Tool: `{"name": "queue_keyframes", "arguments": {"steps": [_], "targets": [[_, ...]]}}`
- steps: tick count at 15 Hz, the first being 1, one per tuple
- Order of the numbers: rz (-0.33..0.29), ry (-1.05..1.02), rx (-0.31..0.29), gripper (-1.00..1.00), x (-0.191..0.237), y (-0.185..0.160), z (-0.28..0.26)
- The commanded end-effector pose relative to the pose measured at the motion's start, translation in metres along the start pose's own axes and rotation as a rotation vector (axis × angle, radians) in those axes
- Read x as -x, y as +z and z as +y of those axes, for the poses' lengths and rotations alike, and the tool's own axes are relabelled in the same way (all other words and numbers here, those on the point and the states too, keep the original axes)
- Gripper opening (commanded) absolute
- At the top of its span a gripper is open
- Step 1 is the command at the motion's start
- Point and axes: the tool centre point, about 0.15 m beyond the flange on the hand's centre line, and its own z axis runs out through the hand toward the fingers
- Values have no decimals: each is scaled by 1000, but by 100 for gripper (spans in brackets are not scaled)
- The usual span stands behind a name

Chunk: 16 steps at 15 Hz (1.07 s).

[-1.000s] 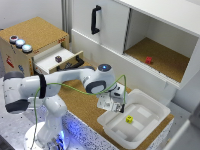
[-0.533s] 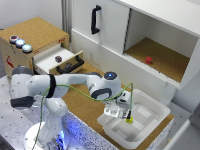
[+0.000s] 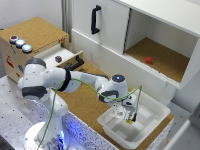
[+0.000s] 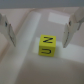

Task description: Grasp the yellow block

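Inside white tray (image 3: 150, 120), yellow block (image 4: 47, 44).

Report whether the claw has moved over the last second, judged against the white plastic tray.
Yes. The claw has travelled toward the exterior view's right and down, over the white plastic tray's interior, above the small yellow cube.

One white Franka robot arm (image 3: 75, 82) shows, ending in one gripper (image 3: 128, 117) with two fingers (image 4: 7, 29). There is one small bright yellow cube (image 4: 47, 44), one small red cube (image 3: 148, 60) and one small dark block (image 3: 58, 59). One shallow white plastic tray (image 3: 155, 107) is present. Three round buttons (image 3: 20, 43) sit in a row on one cork-topped box (image 3: 37, 30), which has one open drawer (image 3: 67, 57). One white cabinet (image 3: 150, 35) carries one black door handle (image 3: 94, 19).
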Motion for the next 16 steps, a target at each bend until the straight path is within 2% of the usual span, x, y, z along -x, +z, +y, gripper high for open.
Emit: {"name": "queue_keyframes", "arguments": {"steps": [1,5,10,11,16], "targets": [[-1,-2,-182,100,-18,50,44],[-21,-59,-183,100,-31,60,41],[8,-42,-180,100,-41,65,40],[8,-27,-164,-100,-39,64,42],[27,34,-137,-100,-14,44,36]]}}
